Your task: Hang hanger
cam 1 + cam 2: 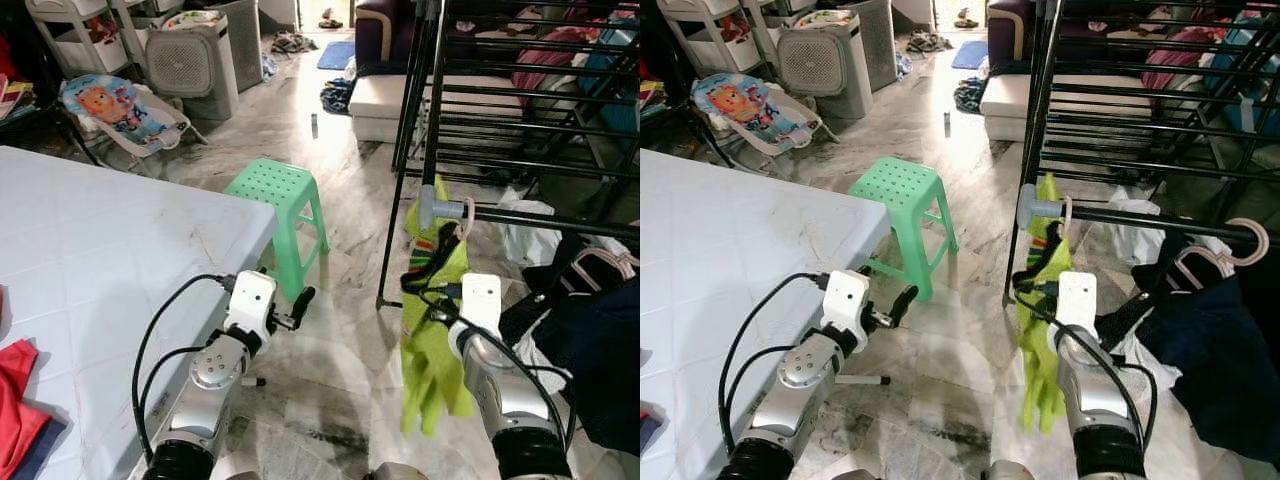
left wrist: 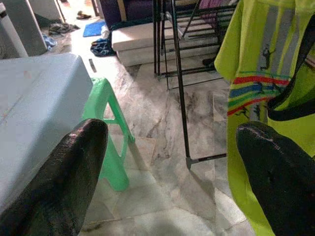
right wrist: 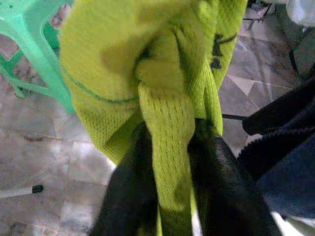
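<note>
Lime shirt (image 3: 167,98) pinched by right end effector (image 3: 170,162) beside black rack (image 1: 520,215); left end effector (image 2: 167,162) spread near green stool (image 1: 275,190).

Two head cameras look forward and down from standing height, sharing the mint-green plastic stool (image 1: 275,195) and black metal drying rack (image 1: 1120,90). The left wrist camera faces both from low down. The right wrist camera sits very close to lime-yellow knit fabric (image 3: 167,113).
</note>
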{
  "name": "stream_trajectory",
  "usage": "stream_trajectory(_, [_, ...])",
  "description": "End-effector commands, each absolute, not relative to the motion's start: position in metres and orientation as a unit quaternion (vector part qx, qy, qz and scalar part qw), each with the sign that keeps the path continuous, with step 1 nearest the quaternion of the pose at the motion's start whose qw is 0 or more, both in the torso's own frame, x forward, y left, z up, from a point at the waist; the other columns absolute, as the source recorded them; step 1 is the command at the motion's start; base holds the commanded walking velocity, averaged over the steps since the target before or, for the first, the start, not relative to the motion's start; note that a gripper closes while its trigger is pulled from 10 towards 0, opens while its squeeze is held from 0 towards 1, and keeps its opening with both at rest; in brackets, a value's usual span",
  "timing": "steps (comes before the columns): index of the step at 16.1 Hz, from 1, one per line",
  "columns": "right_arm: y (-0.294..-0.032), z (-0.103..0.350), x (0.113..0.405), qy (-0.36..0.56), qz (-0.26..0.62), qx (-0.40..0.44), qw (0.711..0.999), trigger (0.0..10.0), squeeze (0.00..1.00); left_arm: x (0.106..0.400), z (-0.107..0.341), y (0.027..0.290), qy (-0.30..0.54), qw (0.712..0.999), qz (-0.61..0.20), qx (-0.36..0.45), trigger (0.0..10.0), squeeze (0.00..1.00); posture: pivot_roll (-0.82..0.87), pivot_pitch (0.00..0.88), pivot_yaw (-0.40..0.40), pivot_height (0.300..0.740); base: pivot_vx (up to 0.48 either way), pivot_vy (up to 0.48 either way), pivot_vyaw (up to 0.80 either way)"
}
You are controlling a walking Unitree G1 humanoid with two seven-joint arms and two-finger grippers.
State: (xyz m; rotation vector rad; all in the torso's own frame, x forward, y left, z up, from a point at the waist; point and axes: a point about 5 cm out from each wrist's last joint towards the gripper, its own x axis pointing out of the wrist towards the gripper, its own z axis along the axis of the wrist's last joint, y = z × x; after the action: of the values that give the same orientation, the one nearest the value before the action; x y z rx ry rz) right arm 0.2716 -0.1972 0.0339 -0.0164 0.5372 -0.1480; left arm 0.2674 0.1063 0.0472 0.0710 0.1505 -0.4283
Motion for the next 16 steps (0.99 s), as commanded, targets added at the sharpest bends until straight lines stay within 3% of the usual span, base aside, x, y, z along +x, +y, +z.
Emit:
stream_trajectory(1, [-0.196,0.036,0.272,0.257,-0.067,-0.007,0.964,10.0,1.0,0.268,0.045,0.108,0.083,0.973,-0.211,0.045,10.0,0.0,-0.09,0.0,0.054,0.74,0.0,0.0,0.0])
stream_trajectory(5, [-0.2,0.049,0.264,0.206,-0.067,-0.048,0.975,10.0,1.0,0.267,0.045,0.107,0.084,0.973,-0.209,0.047,10.0,0.0,-0.09,0.0,0.053,0.74,0.0,0.0,0.0])
stream_trajectory(16, [-0.212,0.072,0.235,0.101,-0.126,-0.066,0.985,10.0,1.0,0.267,0.046,0.096,0.09,0.966,-0.238,0.04,10.0,0.0,-0.12,0.0,0.063,0.74,0.0,0.0,0.0])
